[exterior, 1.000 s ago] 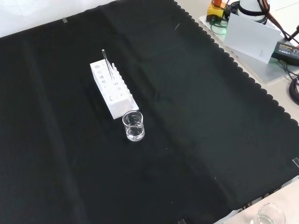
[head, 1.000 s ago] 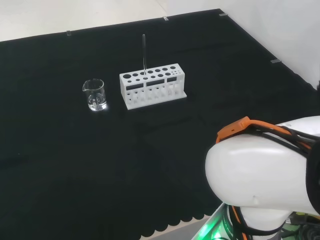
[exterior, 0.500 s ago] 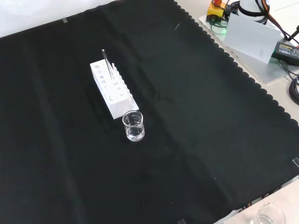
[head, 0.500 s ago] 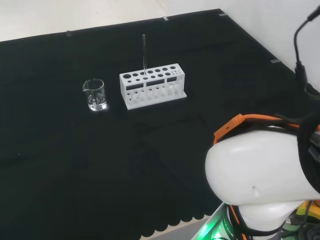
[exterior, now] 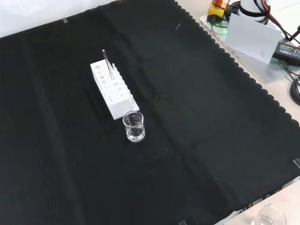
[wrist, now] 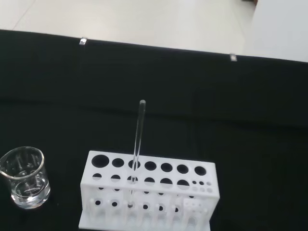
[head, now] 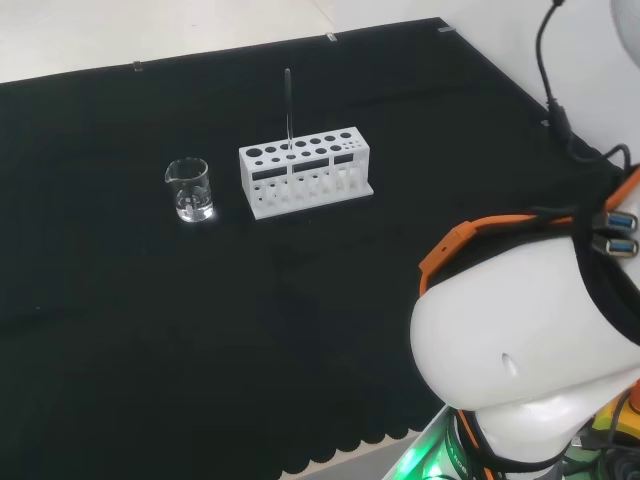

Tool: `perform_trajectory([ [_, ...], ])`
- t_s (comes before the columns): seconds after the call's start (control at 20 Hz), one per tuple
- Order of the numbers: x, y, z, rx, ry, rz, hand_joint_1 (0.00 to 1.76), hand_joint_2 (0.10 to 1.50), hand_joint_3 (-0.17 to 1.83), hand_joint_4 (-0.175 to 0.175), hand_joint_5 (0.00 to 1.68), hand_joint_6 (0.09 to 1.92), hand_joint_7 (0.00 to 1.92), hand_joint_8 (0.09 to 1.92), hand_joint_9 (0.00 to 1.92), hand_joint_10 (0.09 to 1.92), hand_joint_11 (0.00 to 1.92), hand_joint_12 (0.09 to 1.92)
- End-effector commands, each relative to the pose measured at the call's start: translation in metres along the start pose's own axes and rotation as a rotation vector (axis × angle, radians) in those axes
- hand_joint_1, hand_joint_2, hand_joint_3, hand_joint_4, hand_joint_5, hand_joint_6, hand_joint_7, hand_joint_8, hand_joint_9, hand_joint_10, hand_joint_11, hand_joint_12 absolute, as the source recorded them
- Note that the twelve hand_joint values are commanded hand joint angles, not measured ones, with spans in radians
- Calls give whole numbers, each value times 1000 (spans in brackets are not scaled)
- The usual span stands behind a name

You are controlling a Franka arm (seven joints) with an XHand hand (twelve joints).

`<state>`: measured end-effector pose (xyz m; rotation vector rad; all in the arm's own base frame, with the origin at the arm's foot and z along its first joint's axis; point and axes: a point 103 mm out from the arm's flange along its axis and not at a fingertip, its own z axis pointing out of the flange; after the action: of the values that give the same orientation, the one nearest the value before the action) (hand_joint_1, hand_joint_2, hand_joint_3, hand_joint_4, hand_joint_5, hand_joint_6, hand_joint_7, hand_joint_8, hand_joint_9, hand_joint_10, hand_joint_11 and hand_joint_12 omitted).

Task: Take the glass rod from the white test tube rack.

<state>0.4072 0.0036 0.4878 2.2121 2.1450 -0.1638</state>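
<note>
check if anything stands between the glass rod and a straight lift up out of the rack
Nothing visible does. The glass rod stands upright in the white test tube rack, its upper part rising free above the holes. The beaker stands apart, beside the rack's end.

A small clear beaker (head: 189, 189) stands upright — on black cloth (head: 150, 330)

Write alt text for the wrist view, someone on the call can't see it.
A clear glass rod stands upright in a hole of a white test tube rack on black cloth. A small clear beaker sits apart beside the rack's end; pale floor lies beyond the cloth's far edge.
</note>
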Motion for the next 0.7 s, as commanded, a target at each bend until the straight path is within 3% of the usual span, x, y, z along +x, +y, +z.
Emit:
perform_trajectory([
  [0.05, 12, 41, 22, -2, 10, -38, 498, 1173, -175, -85, 447, 154, 284, 744, 257, 807, 0, 1199],
  [0.7, 11, 87, 69, 50, 41, -48, 504, 1181, -175, -84, 429, 175, 311, 736, 342, 787, 0, 1209],
])
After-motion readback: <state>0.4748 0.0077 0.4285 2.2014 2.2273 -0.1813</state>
